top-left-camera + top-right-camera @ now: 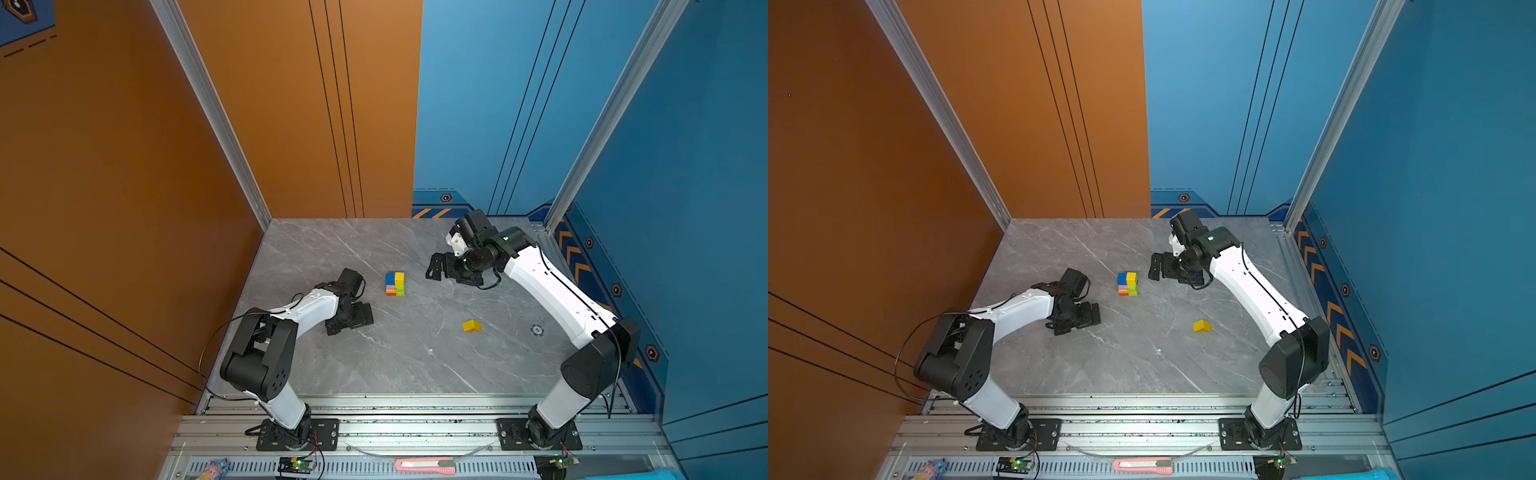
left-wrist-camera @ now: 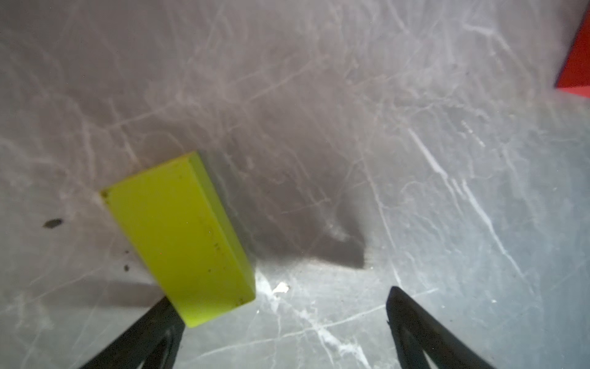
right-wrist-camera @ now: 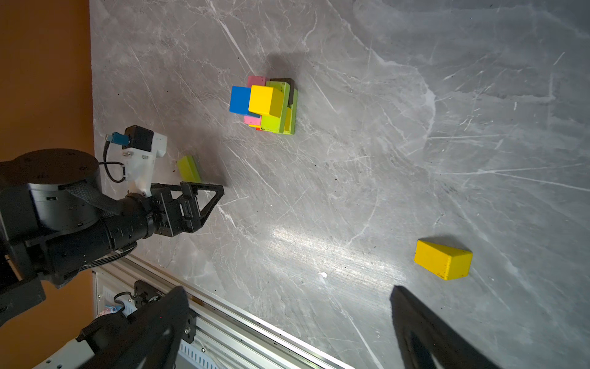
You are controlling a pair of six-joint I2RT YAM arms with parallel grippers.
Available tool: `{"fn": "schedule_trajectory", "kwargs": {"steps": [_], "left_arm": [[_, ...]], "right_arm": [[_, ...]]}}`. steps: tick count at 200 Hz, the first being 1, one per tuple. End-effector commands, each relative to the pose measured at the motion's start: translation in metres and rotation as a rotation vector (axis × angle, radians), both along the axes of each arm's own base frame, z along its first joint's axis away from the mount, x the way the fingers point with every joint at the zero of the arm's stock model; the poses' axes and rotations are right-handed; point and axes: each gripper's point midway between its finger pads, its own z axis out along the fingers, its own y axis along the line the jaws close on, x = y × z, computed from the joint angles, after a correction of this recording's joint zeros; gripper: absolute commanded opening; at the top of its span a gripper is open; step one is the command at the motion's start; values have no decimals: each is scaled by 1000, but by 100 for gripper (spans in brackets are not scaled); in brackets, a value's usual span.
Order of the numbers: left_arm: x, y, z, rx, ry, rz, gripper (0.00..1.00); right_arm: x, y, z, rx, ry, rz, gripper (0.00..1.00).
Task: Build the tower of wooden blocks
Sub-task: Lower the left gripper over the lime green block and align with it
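The tower [image 1: 395, 284] [image 1: 1128, 284] stands mid-table: red, pink and lime layers topped by a blue cube and a yellow cube [image 3: 265, 101] side by side. A yellow triangular prism [image 1: 472, 326] [image 1: 1202, 326] [image 3: 443, 259] lies alone to its right. My left gripper [image 1: 351, 324] [image 1: 1079, 322] [image 2: 281, 297] hangs open, low over the table left of the tower. A loose lime-green bar [image 2: 182, 236] [image 3: 189, 168] lies flat under it, its near end beside one finger, not gripped. My right gripper [image 1: 436, 268] [image 1: 1158, 268] [image 3: 289, 290] is open and empty, right of the tower.
A small blue round disc [image 1: 537, 330] lies right of the prism. A red block's corner [image 2: 578, 64] shows at the left wrist view's edge. Aluminium rails [image 1: 415, 409] run along the table's front, with a pink box cutter [image 1: 424, 464] beyond. Walls close in on the table's left, back and right.
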Motion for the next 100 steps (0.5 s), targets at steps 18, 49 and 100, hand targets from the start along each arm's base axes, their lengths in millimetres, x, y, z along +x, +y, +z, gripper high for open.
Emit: {"fn": "schedule_trajectory", "kwargs": {"steps": [18,49,100], "left_arm": [[14,-36,4,-64,2,-73,98],[19,-49,-1,-59,10,-86,98],[21,-53,7,-50,15,-118,98]], "right_arm": [[9,-1,10,35,-15,-4,100],[8,-7,9,42,-7,-10,100],[0,-19,7,41,5,-20,100]]}}
